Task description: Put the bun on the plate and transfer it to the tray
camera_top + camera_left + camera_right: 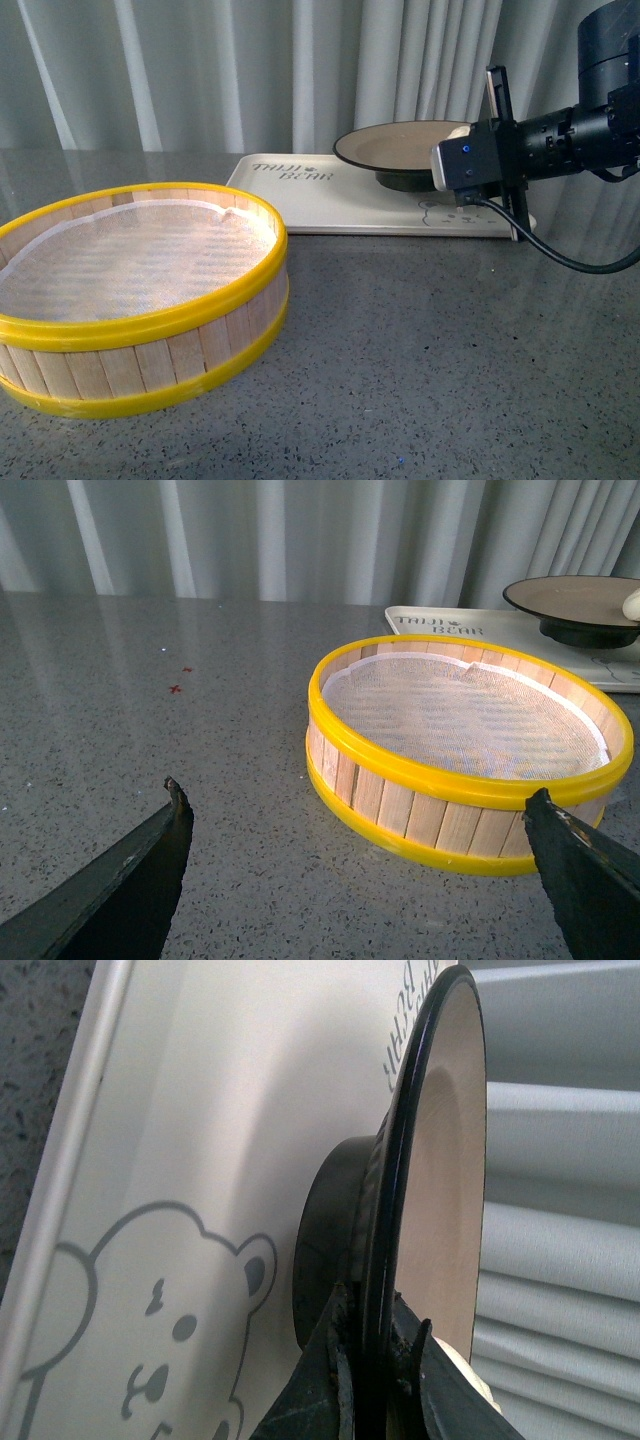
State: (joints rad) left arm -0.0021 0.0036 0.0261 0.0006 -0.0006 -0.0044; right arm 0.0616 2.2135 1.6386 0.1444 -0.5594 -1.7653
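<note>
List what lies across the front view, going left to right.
steamer basket → lettered end of the tray → plate → right end effector, clamped on the plate's rim.

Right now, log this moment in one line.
right gripper: shut on plate rim | plate: over tray, bun aboard | left gripper: open, empty

A grey speckled stone desk (430, 350) carries a round yellow-rimmed wooden steamer basket (150, 355) on its near left side. A flat cream-white rectangular tray (330, 205) lies toward the far edge, apart from the basket.
</note>
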